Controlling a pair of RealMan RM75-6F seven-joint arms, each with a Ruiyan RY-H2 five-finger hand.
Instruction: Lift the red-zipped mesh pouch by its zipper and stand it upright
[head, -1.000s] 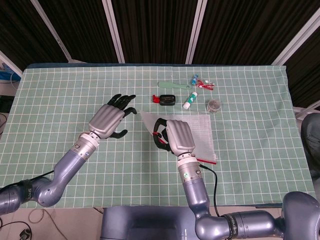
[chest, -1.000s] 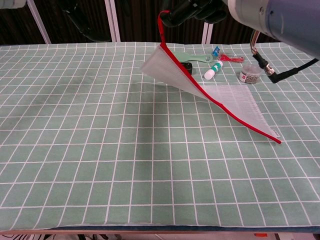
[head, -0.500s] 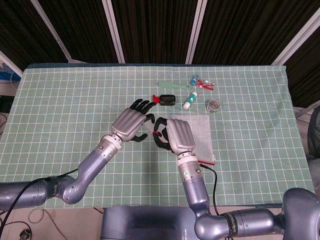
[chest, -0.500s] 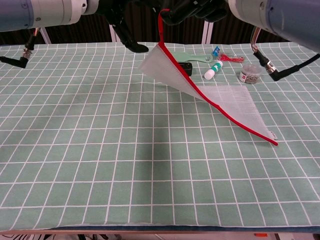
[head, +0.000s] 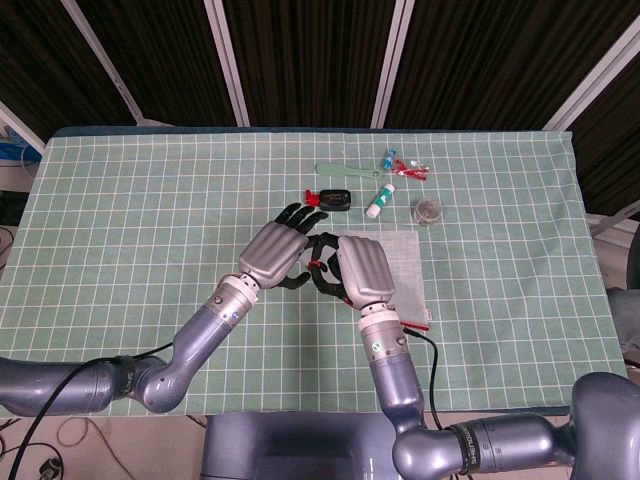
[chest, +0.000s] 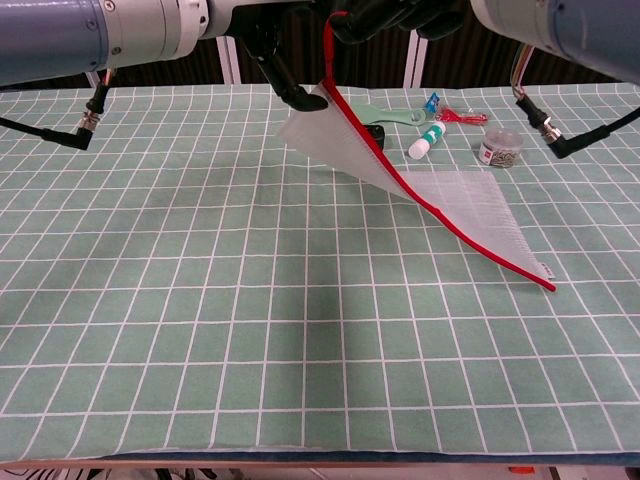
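Our right hand (head: 360, 272) pinches the mesh pouch (chest: 450, 200) by its red zipper (chest: 400, 180), one end lifted, far corner on the green checked tablecloth (chest: 200, 300). Left hand (head: 277, 252) sits right beside, fingers spread, holding nothing. Plenty of free cloth toward us; bottle (head: 380, 201) and little items crowd the far edge.

Small items (head: 372, 190) behind pouch (chest: 470, 205)

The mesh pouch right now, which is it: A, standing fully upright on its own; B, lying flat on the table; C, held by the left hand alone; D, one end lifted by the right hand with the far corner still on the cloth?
D: the right hand pinches the red zipper's end high, and the mesh pouch slopes down to a corner resting on the cloth.
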